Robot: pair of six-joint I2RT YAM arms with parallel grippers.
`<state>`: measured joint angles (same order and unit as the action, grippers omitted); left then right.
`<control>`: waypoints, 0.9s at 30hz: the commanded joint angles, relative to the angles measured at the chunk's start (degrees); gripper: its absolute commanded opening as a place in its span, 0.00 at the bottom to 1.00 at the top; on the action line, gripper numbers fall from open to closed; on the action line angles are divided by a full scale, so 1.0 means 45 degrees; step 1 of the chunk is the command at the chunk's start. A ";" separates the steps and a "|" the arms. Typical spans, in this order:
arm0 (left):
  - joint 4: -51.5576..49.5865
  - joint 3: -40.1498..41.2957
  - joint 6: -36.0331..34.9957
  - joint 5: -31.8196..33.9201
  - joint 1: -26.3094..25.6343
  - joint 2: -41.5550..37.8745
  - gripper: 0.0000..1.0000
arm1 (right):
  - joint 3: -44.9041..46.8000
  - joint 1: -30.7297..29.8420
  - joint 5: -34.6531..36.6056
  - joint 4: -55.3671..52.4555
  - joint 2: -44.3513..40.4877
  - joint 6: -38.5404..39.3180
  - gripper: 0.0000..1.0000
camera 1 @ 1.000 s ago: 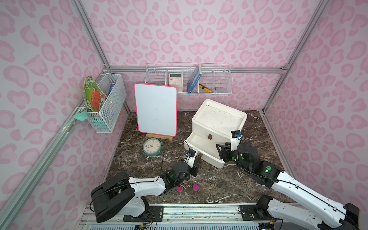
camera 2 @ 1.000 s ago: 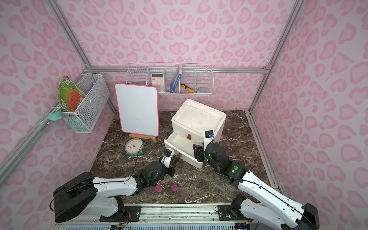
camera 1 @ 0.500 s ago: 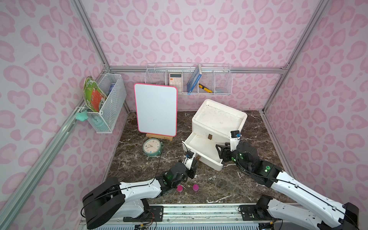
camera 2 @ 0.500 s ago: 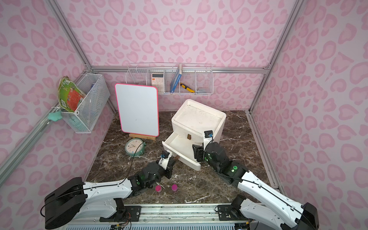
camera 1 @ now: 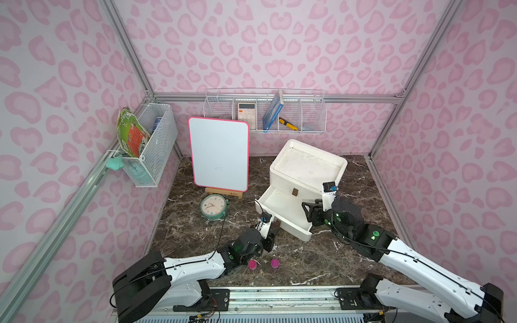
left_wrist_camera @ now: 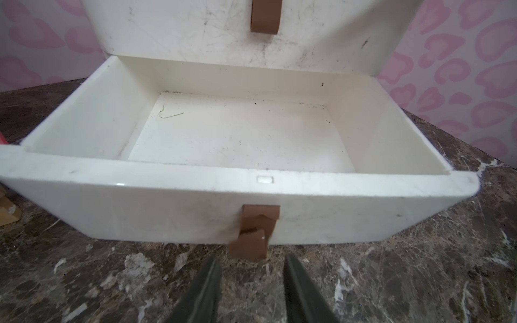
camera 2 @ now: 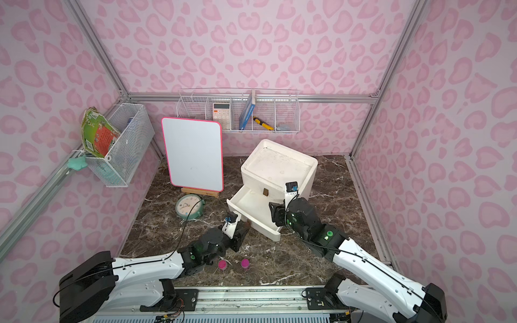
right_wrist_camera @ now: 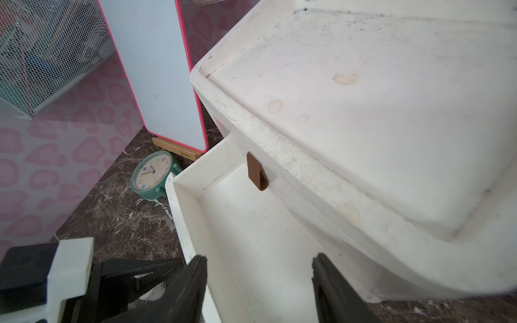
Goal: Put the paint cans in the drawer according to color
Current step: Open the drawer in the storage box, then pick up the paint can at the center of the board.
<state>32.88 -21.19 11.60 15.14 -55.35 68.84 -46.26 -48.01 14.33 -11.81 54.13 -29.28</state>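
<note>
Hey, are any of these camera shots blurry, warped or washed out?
Left wrist view: the brown tab handle looks smeared, and the drawer front bows. Right wrist view: the chest top is bright, slightly washed out. Both top views: sharp, evenly lit.

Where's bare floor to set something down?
Bare marble: between the clock and the left wall, and between the white chest and the right wall. The open drawer is bare too. Crowded in front of it: the left gripper and two pink paint cans.
</note>
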 commanded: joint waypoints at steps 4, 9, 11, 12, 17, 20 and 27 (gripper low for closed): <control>-0.0813 0.0179 -0.0198 0.1287 0.0060 -0.1845 0.99 | -0.0729 -0.0116 -0.0330 -0.0423 0.0230 0.0543 0.62; -0.4671 -0.0546 0.0643 0.1857 0.1513 -0.4291 0.99 | -0.2030 -0.1249 -0.0193 -0.0954 0.1451 0.1673 0.62; -0.6043 -0.0958 0.0946 0.1506 0.2603 -0.4973 0.99 | -0.2811 -0.2139 -0.0046 -0.1232 0.2334 0.2483 0.62; -0.6581 -0.1057 0.1236 0.1468 0.3149 -0.5234 0.99 | -0.3129 -0.2512 -0.0022 -0.1390 0.2744 0.2793 0.63; -0.8997 -0.1347 0.3117 0.1087 0.6529 -0.6419 0.99 | -0.4402 -0.4110 -0.0908 -0.1889 0.4857 0.4199 0.66; -1.0003 -0.1520 0.4112 0.0931 0.8199 -0.6938 0.99 | -0.4799 -0.4509 -0.2215 -0.1870 0.6113 0.4489 0.66; -1.2865 -0.2126 0.6623 0.1795 1.0563 -0.7256 0.97 | -0.6618 -0.5002 -0.2873 -0.2727 0.9527 0.4671 0.67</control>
<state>-16.93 -29.91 35.20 21.17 -9.32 36.03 -72.88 -69.93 3.33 -20.99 92.92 -9.13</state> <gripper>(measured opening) 0.969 0.674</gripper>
